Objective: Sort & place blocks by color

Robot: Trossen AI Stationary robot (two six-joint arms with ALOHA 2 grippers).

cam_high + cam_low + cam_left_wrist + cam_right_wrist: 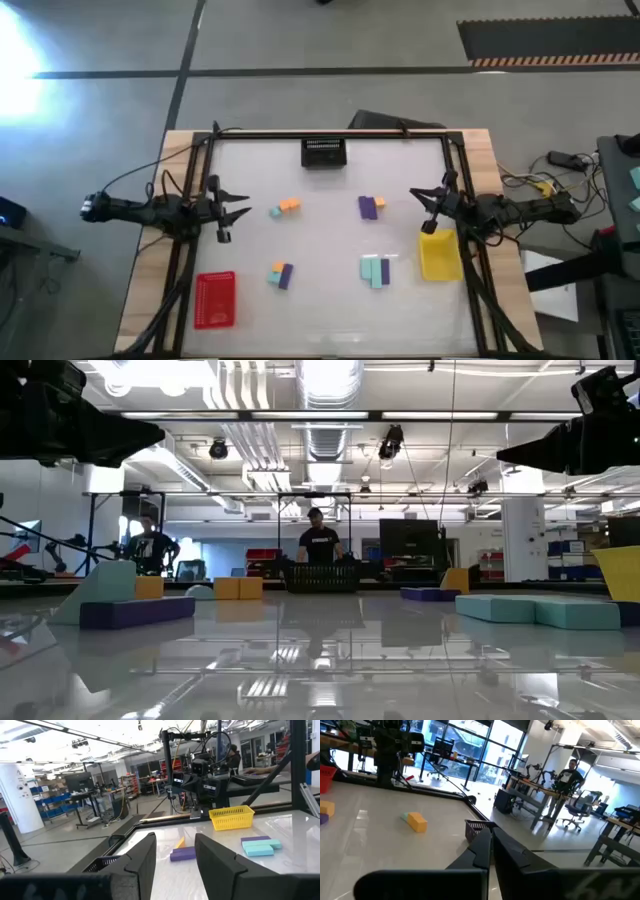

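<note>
Left gripper (243, 210): held above the table's left side, well apart from every block; in the left wrist view its two dark fingers (142, 862) are seen spread with a clear gap, and nothing is gripped.
Right gripper (418, 196): held above the table's right side, just beyond the yellow tray; in the right wrist view its fingers (482, 847) are seen pressed together, with nothing between them.
Orange and teal group (286, 207): two orange blocks are laid touching a teal one on the left-centre of the table, nearest the left gripper.
Purple and orange group (371, 206): two purple blocks are set side by side with a small orange block against them, right of centre, between the two grippers.
Mixed cluster (281, 274): orange, teal and purple blocks are grouped touching one another, towards the front left, beside the red tray.
Teal and purple cluster (375, 270): long teal blocks are laid side by side with a purple one against them, towards the front right, near the yellow tray.
Red tray (214, 299): placed at the front left corner; no block is seen in it.
Yellow tray (440, 256): placed at the right edge, under the right arm; no block is seen in it.
Black basket (324, 152): placed at the middle of the far edge.
Table (330, 320): a glossy white top is framed by dark rails.
Background: people are seen standing beyond the far edge in the low view.
</note>
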